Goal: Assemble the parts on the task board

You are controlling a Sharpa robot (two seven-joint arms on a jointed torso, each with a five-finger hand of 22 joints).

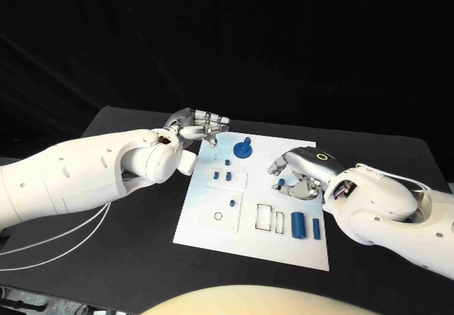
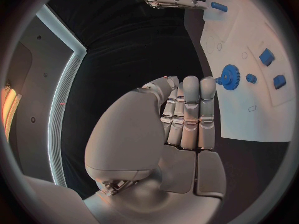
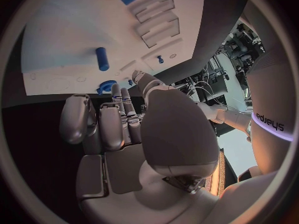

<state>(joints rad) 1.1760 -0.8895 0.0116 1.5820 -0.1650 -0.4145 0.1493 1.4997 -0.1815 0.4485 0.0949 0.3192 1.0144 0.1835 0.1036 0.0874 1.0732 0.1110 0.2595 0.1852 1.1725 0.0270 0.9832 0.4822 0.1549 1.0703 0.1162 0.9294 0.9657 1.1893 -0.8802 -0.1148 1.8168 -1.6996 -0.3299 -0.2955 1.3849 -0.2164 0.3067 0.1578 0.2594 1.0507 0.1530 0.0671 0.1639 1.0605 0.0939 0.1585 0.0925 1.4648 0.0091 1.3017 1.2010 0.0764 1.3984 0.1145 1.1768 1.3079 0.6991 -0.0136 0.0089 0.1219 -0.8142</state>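
The task board (image 1: 213, 226) lies flat on the black table (image 1: 113, 262) and serves as reference.

Parts on the board:
- One blue gear (image 1: 242, 151), lying flat, near the far edge.
- Two small blue blocks (image 1: 222, 175), side by side, just nearer than the gear.
- One small blue piece (image 1: 228, 163) between the gear and the blocks.
- Two blue cylinders (image 1: 298, 224), lying parallel at the near right, beside two rectangular outlines (image 1: 266, 217).

The left hand (image 1: 196, 125) hovers at the board's far left corner, just beside the gear; its fingers are extended and hold nothing. The right hand (image 1: 299, 172) is over the board's right edge, fingers curled down; it holds nothing.
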